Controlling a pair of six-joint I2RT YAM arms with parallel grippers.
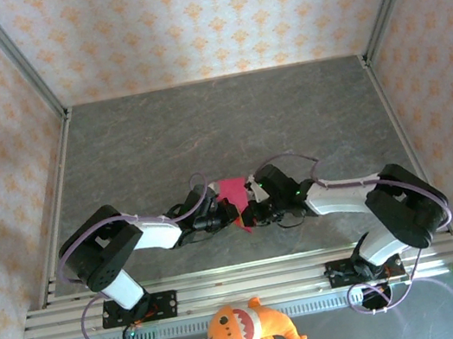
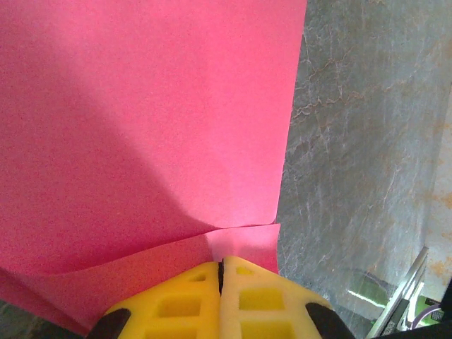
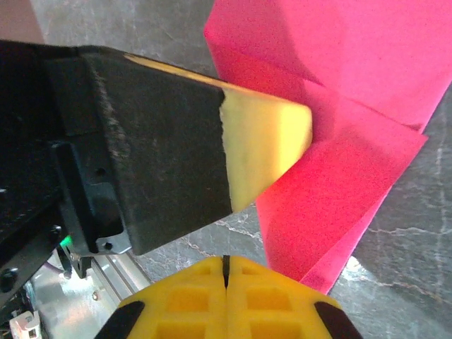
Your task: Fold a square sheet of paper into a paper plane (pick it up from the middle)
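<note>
Pink paper (image 1: 232, 193), pinched in left claw (image 2: 221, 268), beside right claw (image 3: 226, 264)

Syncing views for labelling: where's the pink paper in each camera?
Top external: pink paper sits centred left to right, in the nearer half of the table.
Left wrist: pink paper covers the left and centre, running down to the left tool.
Right wrist: pink paper spans from upper right down to lower centre-right.
Shared landmark: grey marbled table.
</note>
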